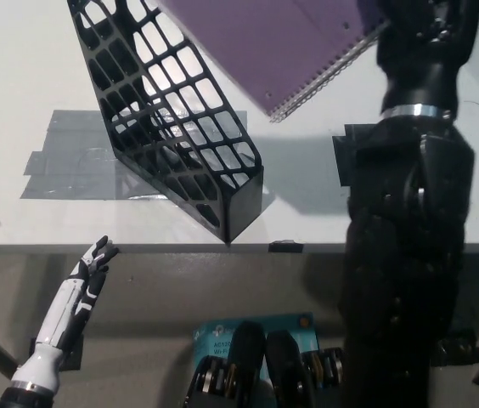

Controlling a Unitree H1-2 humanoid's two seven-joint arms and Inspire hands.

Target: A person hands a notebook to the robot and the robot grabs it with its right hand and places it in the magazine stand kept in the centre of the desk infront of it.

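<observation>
Hanging in the air just above and to the right of the stand [171, 127], the purple notebook [265, 42] is gripped at its right end by the black right hand [418, 34], fingers closed on it. Below the stand, off the tabletop [19, 85] edge, the white left hand [91, 268] rests, fingers loosely apart, holding nothing.

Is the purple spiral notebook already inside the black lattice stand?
No, the purple spiral notebook is held up in the air to the right of the black lattice magazine stand, gripped by the black right hand.
</observation>
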